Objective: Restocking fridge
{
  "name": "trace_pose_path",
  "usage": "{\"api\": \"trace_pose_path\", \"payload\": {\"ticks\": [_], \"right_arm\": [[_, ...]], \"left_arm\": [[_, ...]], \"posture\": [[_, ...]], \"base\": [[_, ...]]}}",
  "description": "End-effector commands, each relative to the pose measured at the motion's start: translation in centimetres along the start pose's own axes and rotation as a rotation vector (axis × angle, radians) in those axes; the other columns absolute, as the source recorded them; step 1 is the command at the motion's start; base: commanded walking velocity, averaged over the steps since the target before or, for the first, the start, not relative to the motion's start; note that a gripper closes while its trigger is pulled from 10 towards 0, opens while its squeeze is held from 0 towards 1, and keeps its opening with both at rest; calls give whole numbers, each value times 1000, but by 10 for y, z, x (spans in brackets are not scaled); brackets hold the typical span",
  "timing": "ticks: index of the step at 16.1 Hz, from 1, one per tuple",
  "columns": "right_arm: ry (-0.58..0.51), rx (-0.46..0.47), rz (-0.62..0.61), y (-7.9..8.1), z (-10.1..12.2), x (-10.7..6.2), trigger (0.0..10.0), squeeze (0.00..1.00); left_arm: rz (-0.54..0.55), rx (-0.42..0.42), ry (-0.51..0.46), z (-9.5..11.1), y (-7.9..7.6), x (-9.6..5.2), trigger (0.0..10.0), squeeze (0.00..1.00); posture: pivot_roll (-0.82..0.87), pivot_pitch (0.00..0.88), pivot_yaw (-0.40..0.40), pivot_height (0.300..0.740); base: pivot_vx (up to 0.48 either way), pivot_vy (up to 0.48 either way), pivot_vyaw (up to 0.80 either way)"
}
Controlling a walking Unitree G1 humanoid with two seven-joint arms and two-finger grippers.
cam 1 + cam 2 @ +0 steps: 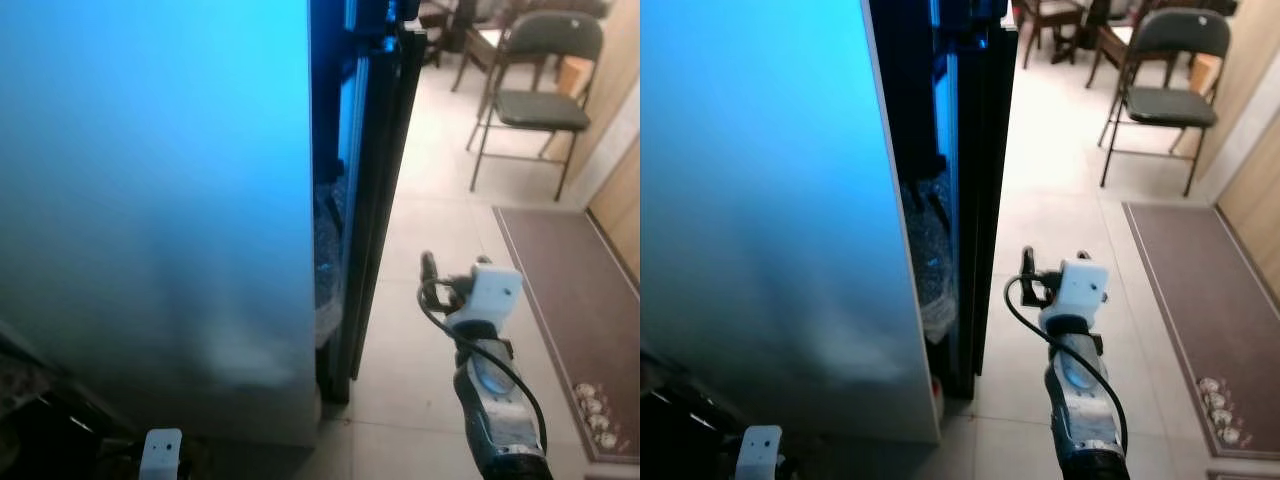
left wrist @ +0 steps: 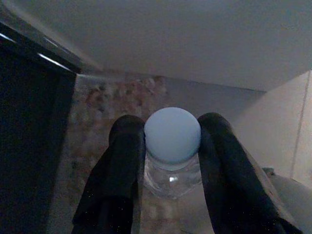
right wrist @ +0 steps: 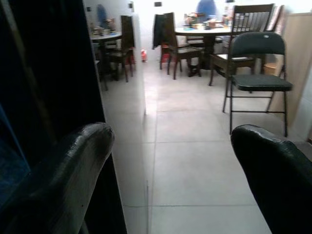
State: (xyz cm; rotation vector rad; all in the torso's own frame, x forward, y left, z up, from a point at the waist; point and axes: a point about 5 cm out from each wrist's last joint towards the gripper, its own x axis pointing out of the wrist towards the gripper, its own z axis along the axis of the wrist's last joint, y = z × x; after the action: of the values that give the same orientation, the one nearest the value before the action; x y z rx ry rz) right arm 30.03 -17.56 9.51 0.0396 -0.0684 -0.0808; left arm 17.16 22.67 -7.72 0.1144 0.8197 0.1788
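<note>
Nearest, low beside the fridge door (image 1: 150, 200), left gripper (image 2: 171, 146) clamped on the neck of a clear water bottle (image 2: 171, 178), one finger (image 2: 119, 165) on each side just under the pale blue cap (image 2: 172, 134). Bottle's long axis running straight along the fingers, cap end toward the wrist camera, body pointing away toward a mottled pinkish surface (image 2: 112, 97).

Farther out, right gripper (image 3: 170, 161) empty, fingers spread wide, raised over pale floor tiles (image 1: 1040, 220) just right of the door's open edge. Left of it, crumpled clear plastic glinting in the blue-lit gap. Right of it, a brown mat (image 1: 1200, 300). Beyond, a black folding chair (image 1: 535, 80), then wooden tables and chairs (image 3: 195, 34).
</note>
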Motion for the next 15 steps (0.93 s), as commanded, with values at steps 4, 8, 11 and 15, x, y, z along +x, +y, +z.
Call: {"api": "trace_pose_path", "payload": {"ticks": [4,8,11,15], "right_arm": [[-5,0,-25,-4,3,1,10000,0],[4,3,-31,-3,3,2,10000,0],[8,5,-35,-3,1,0,10000,0],[7,7,-43,-3,2,0,10000,0]], "left_arm": [[-9,6,-9,5,-4,2,10000,0],[-1,4,2,1,-1,1,10000,0],[1,12,3,0,1,0,10000,0],[-11,6,-8,3,-1,1,10000,0]], "posture": [[-70,0,56,740],[-65,0,59,740],[-61,0,60,740],[-64,0,63,740]], "base": [[0,287,0],[0,274,0],[0,89,0],[0,0,0]]}}
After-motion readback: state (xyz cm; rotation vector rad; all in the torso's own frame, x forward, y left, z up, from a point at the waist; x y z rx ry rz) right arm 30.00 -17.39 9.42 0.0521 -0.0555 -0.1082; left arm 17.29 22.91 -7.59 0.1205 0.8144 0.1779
